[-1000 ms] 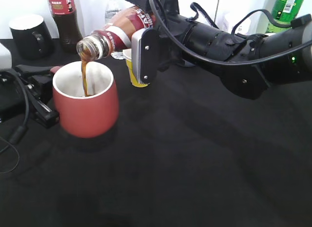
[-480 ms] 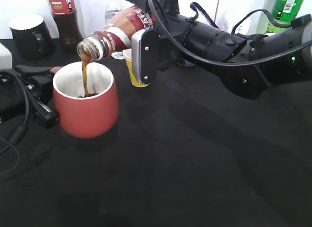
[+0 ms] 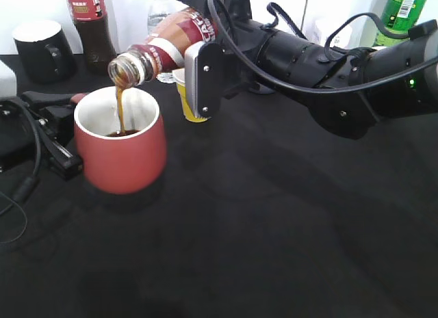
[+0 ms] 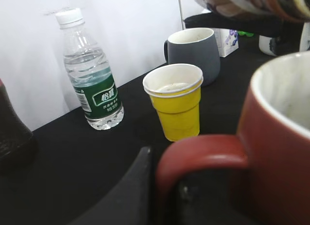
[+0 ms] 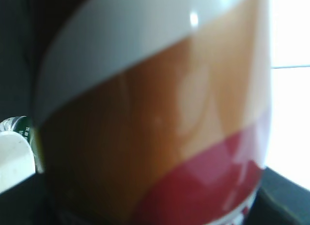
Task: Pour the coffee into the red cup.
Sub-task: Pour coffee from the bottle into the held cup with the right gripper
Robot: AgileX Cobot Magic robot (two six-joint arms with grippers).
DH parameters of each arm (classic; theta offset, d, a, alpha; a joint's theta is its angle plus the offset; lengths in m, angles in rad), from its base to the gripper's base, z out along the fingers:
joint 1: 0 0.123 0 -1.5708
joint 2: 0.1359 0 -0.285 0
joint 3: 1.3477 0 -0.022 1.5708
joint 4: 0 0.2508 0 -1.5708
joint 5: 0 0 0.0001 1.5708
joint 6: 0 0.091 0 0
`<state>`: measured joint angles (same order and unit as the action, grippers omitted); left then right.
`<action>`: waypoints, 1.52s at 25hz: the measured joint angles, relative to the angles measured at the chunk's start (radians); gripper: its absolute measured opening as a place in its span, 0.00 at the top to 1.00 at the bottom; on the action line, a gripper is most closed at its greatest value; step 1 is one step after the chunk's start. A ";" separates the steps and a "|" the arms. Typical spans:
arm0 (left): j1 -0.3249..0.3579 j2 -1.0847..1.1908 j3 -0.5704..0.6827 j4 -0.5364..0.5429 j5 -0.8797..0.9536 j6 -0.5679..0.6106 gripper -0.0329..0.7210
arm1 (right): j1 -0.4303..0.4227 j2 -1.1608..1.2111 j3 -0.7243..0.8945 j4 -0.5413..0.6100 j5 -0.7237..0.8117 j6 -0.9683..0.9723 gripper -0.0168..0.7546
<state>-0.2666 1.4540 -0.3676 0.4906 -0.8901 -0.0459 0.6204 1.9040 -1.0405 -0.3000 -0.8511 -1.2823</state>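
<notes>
The red cup (image 3: 122, 150) is held above the black table at the left, cream inside, with dark coffee pooled in it. My left gripper (image 3: 68, 120) is shut on its handle (image 4: 201, 155); one dark finger (image 4: 135, 191) shows beside the handle. My right gripper (image 3: 198, 58) is shut on the coffee bottle (image 3: 168, 48), which is tipped mouth-down to the left above the cup. A thin brown stream (image 3: 120, 113) falls from the mouth into the cup. The bottle's orange, white and red label (image 5: 155, 118) fills the right wrist view.
A yellow paper cup (image 3: 185, 99) stands just behind the bottle and shows in the left wrist view (image 4: 175, 101). A black mug (image 3: 41, 50), a tall dark bottle with red label (image 3: 90, 24), a water bottle (image 4: 89, 75), a grey mug (image 4: 193, 53) and a green bottle (image 3: 402, 14) line the back.
The stream keeps running and the coffee level in the red cup has risen a little. Both arms and the bottle hold nearly the same pose.
</notes>
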 joint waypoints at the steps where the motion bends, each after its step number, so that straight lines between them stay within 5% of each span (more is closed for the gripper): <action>1: 0.000 0.000 0.000 0.000 0.000 0.000 0.88 | 0.000 0.000 0.000 0.000 0.000 -0.001 0.29; 38: 0.000 0.000 0.000 -0.007 0.001 0.001 0.87 | 0.000 0.000 -0.002 0.003 0.000 -0.037 0.29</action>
<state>-0.2666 1.4540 -0.3676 0.4838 -0.8892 -0.0450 0.6204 1.9040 -1.0420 -0.2966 -0.8513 -1.3192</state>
